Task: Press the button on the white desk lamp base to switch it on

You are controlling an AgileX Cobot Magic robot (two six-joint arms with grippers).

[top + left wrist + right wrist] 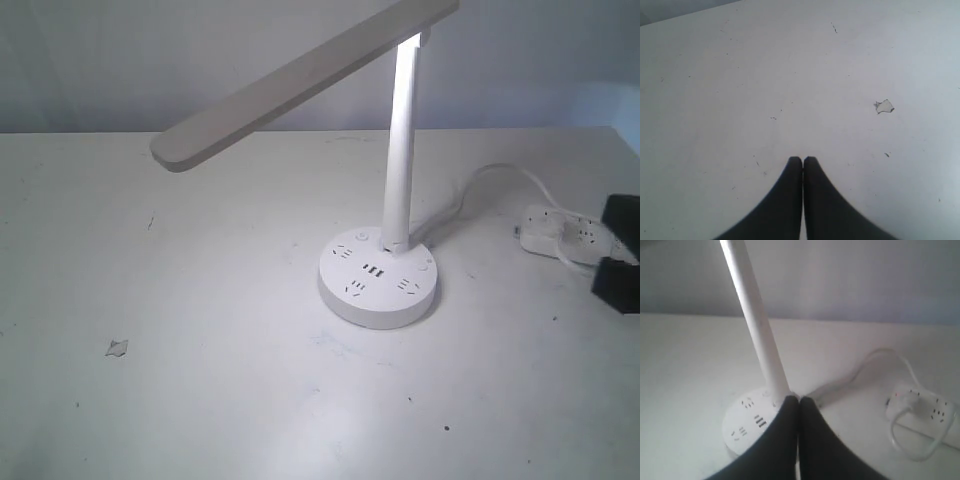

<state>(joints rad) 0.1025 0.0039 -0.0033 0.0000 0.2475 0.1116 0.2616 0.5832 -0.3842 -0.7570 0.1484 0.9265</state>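
The white desk lamp base [378,285] is a round puck with outlet slots and three dark USB ports, standing mid-table. A slim stem [400,150] carries the long flat head [290,85], which reaches left and shows no glow. Small round buttons sit on the base's top beside the stem [361,238] and at its right rim [425,265]. My right gripper [799,398] is shut and empty, its tips in line with the base [747,422] by the stem's foot, with no contact showing. My left gripper [803,159] is shut over bare table. Only my right gripper shows in the exterior view.
An oblong white power strip [560,232] with a looping cord [490,175] lies right of the lamp; it also shows in the right wrist view [925,410]. The two dark shapes at the right edge are my right gripper. A small scrap [117,347] lies front left.
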